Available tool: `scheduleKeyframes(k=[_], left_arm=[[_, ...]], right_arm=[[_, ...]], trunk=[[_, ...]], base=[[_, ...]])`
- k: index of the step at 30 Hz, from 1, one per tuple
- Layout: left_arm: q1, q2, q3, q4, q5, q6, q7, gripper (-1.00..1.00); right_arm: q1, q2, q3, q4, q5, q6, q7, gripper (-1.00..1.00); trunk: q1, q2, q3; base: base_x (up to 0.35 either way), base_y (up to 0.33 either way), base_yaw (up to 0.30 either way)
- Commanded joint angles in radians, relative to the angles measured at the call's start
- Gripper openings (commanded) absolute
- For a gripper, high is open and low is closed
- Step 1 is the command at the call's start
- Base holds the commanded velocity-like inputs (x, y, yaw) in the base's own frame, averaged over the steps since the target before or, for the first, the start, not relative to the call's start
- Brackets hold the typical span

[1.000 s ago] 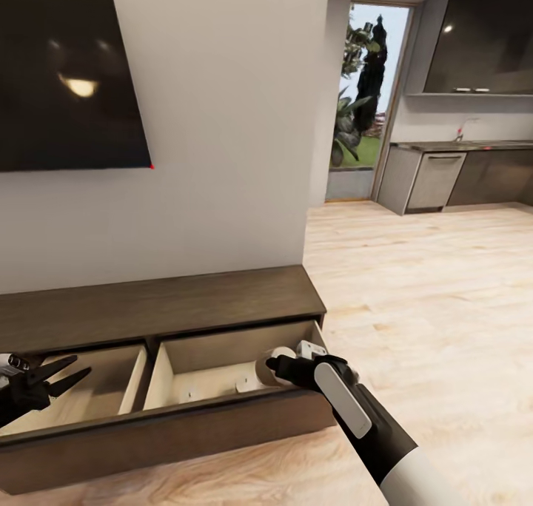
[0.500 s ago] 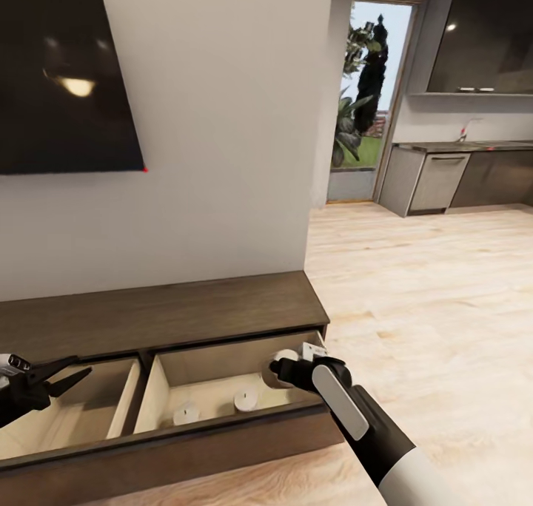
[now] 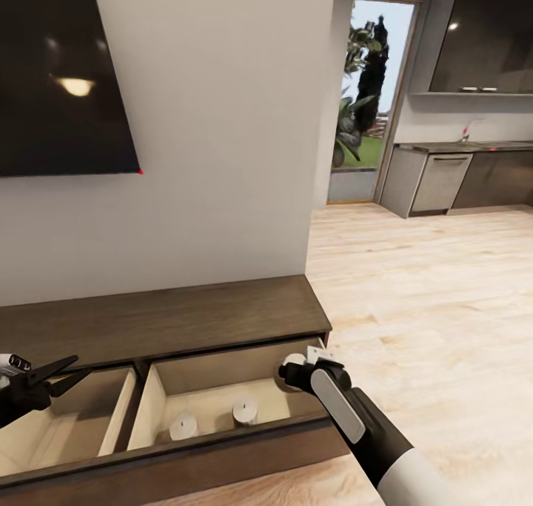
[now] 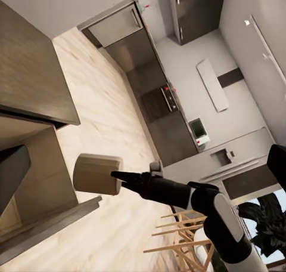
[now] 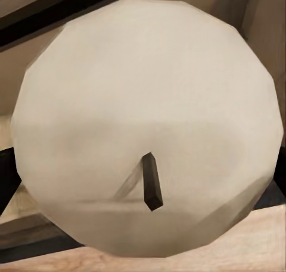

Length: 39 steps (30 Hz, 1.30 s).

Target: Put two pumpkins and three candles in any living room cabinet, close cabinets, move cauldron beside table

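We note the left gripper (image 3: 63, 373), fingers apart and empty, over the left drawer. The right gripper (image 3: 290, 373), fingers clamped on a candle (image 4: 97, 174), hangs at the cabinet's (image 3: 170, 321) right drawer's right edge; two candles (image 3: 183, 424) lie below, leftward.

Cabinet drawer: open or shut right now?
Open: the drawer is pulled out, pale inside showing, two candles standing in it.

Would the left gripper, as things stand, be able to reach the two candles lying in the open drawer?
Probably yes. The left gripper hovers open over the neighbouring compartment, and the two candles sit uncovered in the cabinet drawer. Only a low divider lies between, so it could pass over.
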Motion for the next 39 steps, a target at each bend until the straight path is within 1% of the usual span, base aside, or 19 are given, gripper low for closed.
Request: scheduleKeyframes(k=[1,4,10,18,24,39], left_arm=[[0.000,0.000,0.000,0.000,0.002,0.011,-0.002,1.00],[0.000,0.000,-0.001,0.000,0.002,0.010,-0.002,1.00],[0.000,-0.001,-0.001,0.000,0.002,0.011,-0.002,1.00],[0.000,-0.002,-0.001,0.000,0.001,0.011,-0.002,1.00],[0.000,-0.002,-0.001,0.000,0.002,0.010,-0.002,1.00],[0.000,-0.002,-0.001,0.000,0.002,0.010,-0.002,1.00]], right_arm=[[-0.001,0.001,0.002,0.000,0.004,-0.001,-0.011,-1.00],[-0.001,0.007,0.002,0.013,0.029,-0.001,-0.011,-1.00],[-0.002,0.012,0.003,0.085,0.048,-0.005,-0.010,-1.00],[-0.002,0.013,0.003,0.082,0.051,-0.012,0.001,-1.00],[-0.002,0.013,0.005,0.066,0.049,-0.040,-0.004,-1.00],[-0.002,0.014,0.005,0.064,0.049,-0.044,-0.002,-1.00]], trunk=[[0.000,0.000,-0.001],[0.000,0.000,-0.001],[0.000,0.000,-0.001],[0.000,0.000,-0.001],[0.000,0.000,-0.001],[0.000,0.000,-0.001]], base=[[0.015,0.000,0.000],[0.007,0.000,0.000],[0.001,0.000,0.000],[0.000,0.000,0.000],[0.000,0.000,0.000],[0.000,0.000,0.000]])
